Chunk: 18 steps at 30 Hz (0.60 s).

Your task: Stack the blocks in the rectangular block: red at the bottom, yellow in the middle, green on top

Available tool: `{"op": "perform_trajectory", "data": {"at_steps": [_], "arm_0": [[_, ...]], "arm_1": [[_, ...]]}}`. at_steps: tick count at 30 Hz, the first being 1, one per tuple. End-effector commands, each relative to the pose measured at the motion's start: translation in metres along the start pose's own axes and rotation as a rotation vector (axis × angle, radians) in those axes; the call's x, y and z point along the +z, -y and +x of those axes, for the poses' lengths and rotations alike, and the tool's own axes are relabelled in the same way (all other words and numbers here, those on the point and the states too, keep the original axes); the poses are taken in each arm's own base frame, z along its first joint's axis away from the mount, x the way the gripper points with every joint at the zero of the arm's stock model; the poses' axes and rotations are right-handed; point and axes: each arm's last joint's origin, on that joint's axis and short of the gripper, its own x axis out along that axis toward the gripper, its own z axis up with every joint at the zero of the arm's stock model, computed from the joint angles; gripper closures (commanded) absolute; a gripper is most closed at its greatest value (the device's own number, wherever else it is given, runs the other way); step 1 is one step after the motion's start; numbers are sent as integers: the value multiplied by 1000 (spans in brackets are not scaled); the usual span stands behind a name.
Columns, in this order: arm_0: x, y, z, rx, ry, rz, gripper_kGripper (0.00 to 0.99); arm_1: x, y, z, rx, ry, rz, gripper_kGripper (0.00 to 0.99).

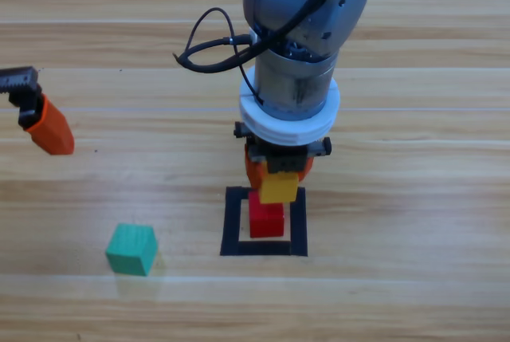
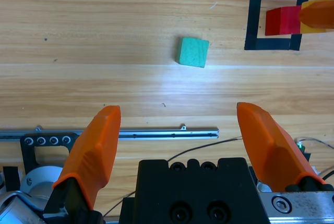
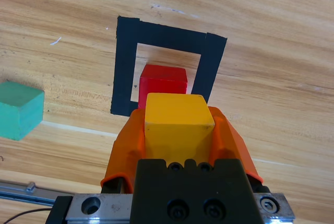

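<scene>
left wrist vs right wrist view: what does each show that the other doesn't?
Only the left wrist view: the left end effector, open over bare table, and a metal rail near it. Only the right wrist view: both fingers of the right end effector shut on the yellow cube, held just short of the red cube. Both: the red cube inside the black tape square, the yellow cube, and the green cube lying outside the square.

red cube (image 1: 266,220), yellow cube (image 1: 278,187), teal-green cube (image 1: 131,249), black tape square (image 1: 232,222), orange fingers (image 2: 96,148).

Bright even overhead light, pale glare on the table (image 2: 156,75), soft shadows.
</scene>
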Motion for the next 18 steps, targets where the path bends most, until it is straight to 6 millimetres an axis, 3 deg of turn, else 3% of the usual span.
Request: {"op": "perform_trajectory", "data": {"at_steps": [1,9,18], "arm_0": [[-5,-3,4,-17,-8,13,47],[-6,-3,5,-15,-7,14,47],[-5,-3,5,-17,-6,13,47]], "arm_1": [[-8,-17,44,-50,-72,-22,990],[-4,-22,57,-64,-84,-17,990],[-5,-23,56,-61,-79,-18,990]]}}
